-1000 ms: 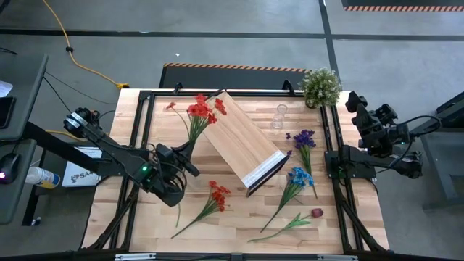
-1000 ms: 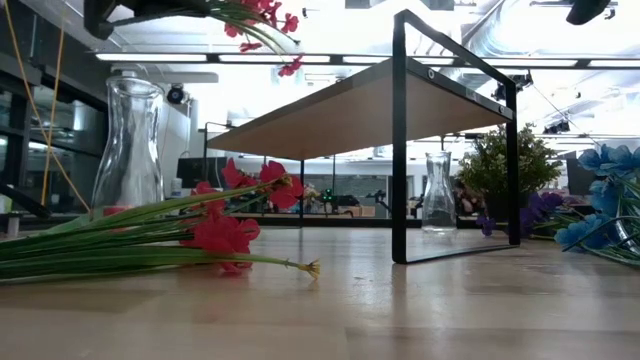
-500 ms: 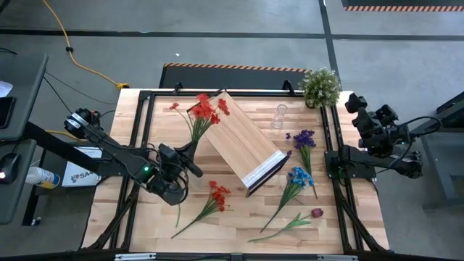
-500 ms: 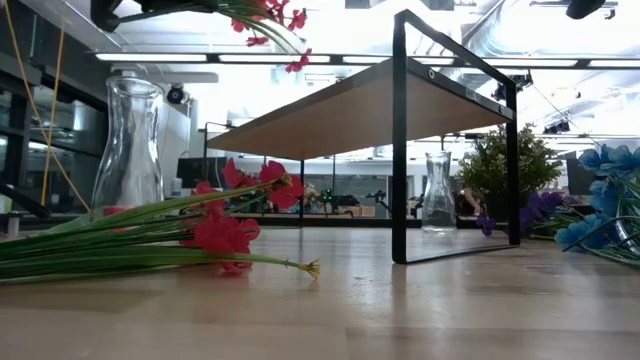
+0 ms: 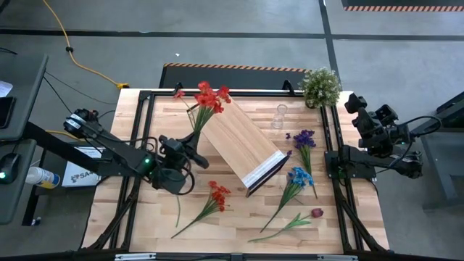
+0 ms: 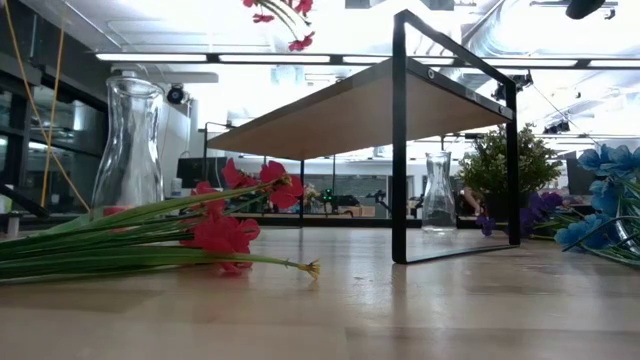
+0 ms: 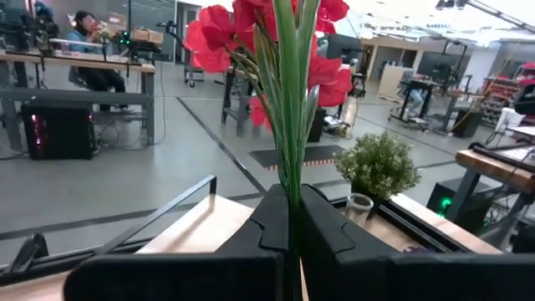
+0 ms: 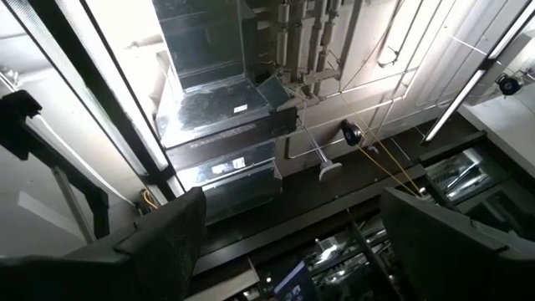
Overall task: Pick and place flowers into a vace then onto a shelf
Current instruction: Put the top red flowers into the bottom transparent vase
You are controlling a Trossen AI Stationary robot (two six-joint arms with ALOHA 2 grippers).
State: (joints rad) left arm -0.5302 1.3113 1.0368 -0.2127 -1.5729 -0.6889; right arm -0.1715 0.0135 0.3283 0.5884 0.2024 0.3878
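My left gripper (image 5: 193, 151) is raised over the table's left half, shut on a bunch of red flowers (image 5: 206, 96) whose blooms reach past the shelf's far-left corner. Only those blooms (image 6: 292, 12) show at the top of the low view. The shelf (image 5: 239, 141) stands slanted at mid-table on its black frame. A small glass vase (image 5: 279, 116) stands beyond it, and a tall glass vase (image 6: 128, 140) shows in the low view. My right gripper (image 8: 309, 251) is open, raised at the table's right edge and pointing upward. My left gripper pinches the green stems (image 7: 291, 205) of the red flowers between its two fingers (image 7: 322, 230), well below the blooms. The fingers come in level from the table's left side. The bunch is lifted clear, its stems rising from the fingers and slanting toward the far edge.
Another red bunch (image 5: 214, 196) lies on the table near the front, with blue (image 5: 297, 177), purple (image 5: 304, 138) and dark red (image 5: 315, 212) flowers lying right of the shelf. A bushy potted plant (image 5: 320, 85) stands at the far right corner.
My left gripper has risen and gone a little toward the far edge and the shelf, rolling as it went. The red flowers have swung up with it: their blooms have moved toward the far edge, and the gripper has left the top of the low view.
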